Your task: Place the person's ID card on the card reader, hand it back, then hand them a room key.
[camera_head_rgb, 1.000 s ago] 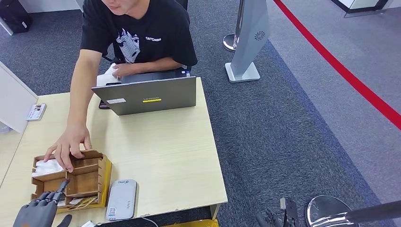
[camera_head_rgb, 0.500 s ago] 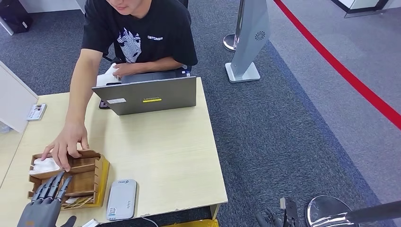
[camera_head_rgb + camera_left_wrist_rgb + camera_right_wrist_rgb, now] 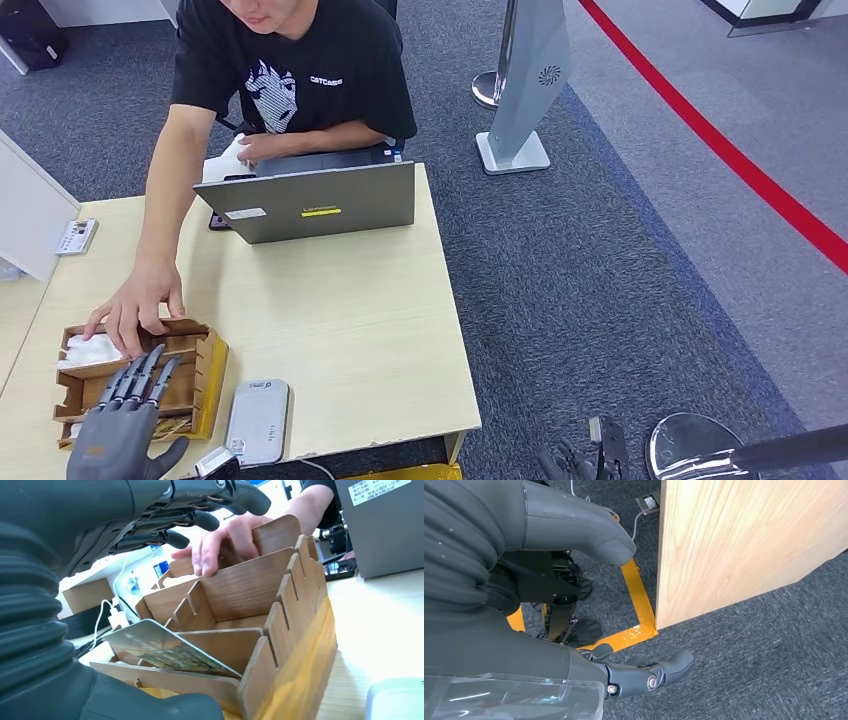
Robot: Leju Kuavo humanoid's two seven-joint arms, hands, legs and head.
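Note:
A wooden organizer box [image 3: 205, 372] stands at the table's near left. My left hand [image 3: 122, 425] hovers over its near compartments with the fingers [image 3: 200, 511] stretched out and apart, holding nothing. A printed card [image 3: 162, 650] leans in the compartment closest to the wrist. Crumpled white paper lies in the far left compartment. The person's hand [image 3: 135, 305] rests on the box's far edge, just beyond my fingertips. The grey card reader [image 3: 258, 420] lies right of the box. My right hand [image 3: 644, 677] hangs low beside the table, empty, fingers loosely apart.
A grey laptop [image 3: 315, 203] stands open at the table's far side, in front of the seated person. A small card [image 3: 75, 236] lies at the far left edge by a white partition [image 3: 30, 210]. A stanchion base [image 3: 690, 445] stands near my right hand.
My left hand has risen and moved forward and right over the box, with its fingers now spread. The person's hand has slid slightly left along the box's edge.

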